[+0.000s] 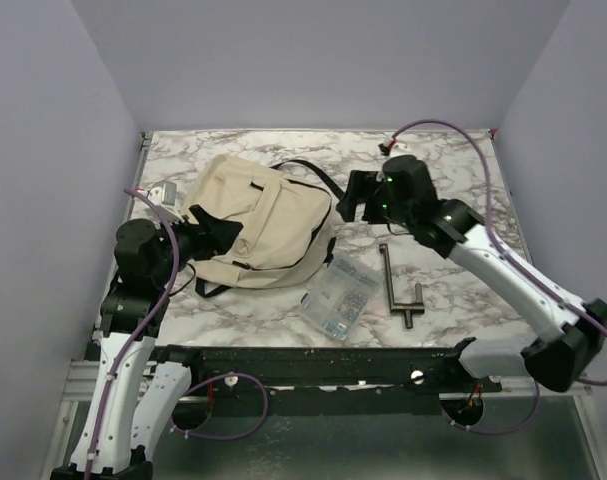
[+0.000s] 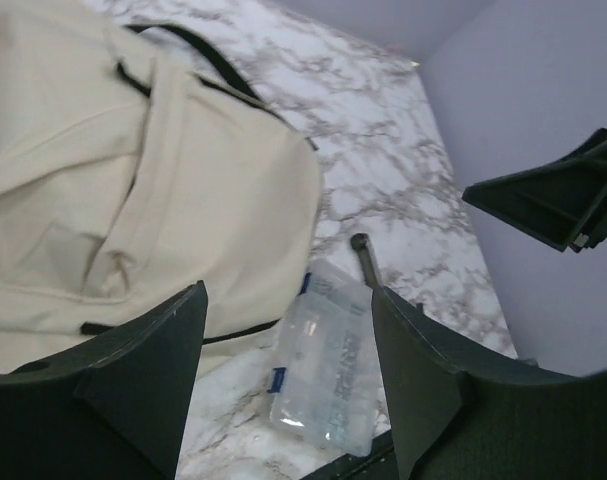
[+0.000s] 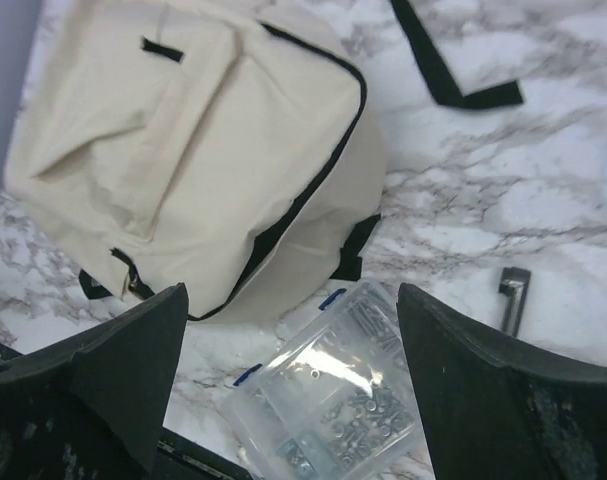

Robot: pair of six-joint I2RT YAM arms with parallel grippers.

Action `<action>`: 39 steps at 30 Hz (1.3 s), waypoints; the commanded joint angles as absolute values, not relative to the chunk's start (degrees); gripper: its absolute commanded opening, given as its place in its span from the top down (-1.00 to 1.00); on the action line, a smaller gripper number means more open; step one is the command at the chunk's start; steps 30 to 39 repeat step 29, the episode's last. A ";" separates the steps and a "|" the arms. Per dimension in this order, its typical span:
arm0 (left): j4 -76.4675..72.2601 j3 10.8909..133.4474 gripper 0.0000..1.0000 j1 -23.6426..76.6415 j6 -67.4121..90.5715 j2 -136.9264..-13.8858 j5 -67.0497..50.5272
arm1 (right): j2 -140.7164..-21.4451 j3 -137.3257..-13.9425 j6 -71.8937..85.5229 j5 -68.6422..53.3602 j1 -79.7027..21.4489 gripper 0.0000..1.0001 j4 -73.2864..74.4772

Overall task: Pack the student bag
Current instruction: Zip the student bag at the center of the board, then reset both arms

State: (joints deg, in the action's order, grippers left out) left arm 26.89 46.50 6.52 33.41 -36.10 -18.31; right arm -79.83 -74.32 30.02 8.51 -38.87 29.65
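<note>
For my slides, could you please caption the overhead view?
Left fingers and right fingers, both open, flank a cream backpack; a clear box and metal tool lie nearby.

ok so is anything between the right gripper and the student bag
Only the bag's black strap. The right gripper, jaws open, hangs just right of the student bag with only that strap and bare table between. The clear hardware box lies toward the near edge, off that line.

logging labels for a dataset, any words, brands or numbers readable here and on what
No text can be read in any view.
clear plastic case: faint raised marks on the lid, too blurred to read.
student bag: no print or logo shows.
metal tool: no marking shows.
</note>
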 commanded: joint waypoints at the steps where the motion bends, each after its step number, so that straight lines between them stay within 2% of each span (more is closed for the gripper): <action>1: 16.77 51.29 -0.39 7.62 29.97 -33.52 -34.49 | -67.41 -74.63 24.01 13.97 -38.80 -0.80 39.65; 5: 12.53 56.44 -0.42 8.59 28.00 -34.30 -41.01 | -57.09 -76.85 24.20 16.60 -38.74 -0.89 41.36; 6: 11.55 57.71 -0.42 9.29 27.76 -34.43 -41.62 | -54.97 -77.12 23.45 16.41 -38.80 -0.99 41.25; 11: 1.06 59.80 -0.48 12.38 26.80 -30.89 -41.14 | -47.03 -80.70 21.18 18.88 -38.76 -0.99 42.88; 20: -2.81 63.12 -0.56 12.48 24.86 -27.83 -32.12 | -41.19 -87.02 21.22 22.05 -38.76 -0.99 43.76; 26: -2.81 62.67 -0.56 12.48 26.10 -28.42 -31.37 | -38.21 -83.98 19.94 23.17 -38.80 -0.99 40.41; 39: -2.55 63.41 -0.57 12.51 24.72 -29.19 -31.29 | -39.06 -85.28 18.74 22.79 -38.75 -0.99 40.21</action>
